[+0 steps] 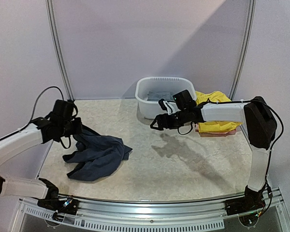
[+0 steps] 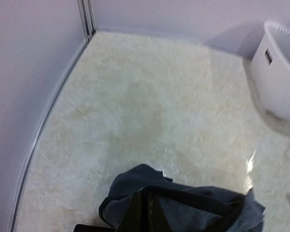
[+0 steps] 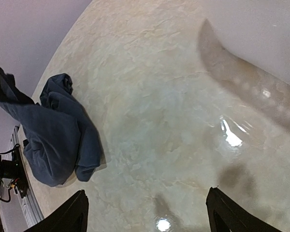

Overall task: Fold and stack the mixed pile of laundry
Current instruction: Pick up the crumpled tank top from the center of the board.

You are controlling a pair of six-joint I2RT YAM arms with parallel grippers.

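Where the desk (image 1: 183,164) met its left edge, we saw the left hand (image 1: 76,128) pressed together on a fold of the navy garment (image 1: 97,157), one end held raised, the rest crumpled toward the front-left corner. The right hand (image 1: 157,123) hung spread above the desk's middle, holding nothing. By the far-right corner lay the yellow and reddish clothes (image 1: 213,98), just beside the white basin (image 1: 145,104).

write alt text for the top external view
The left pincer is shut on a crumpled dark blue-grey cloth garment on the marbled beige table; the right pincer hangs open above mid-table, near a white plastic basin and yellow clothes.
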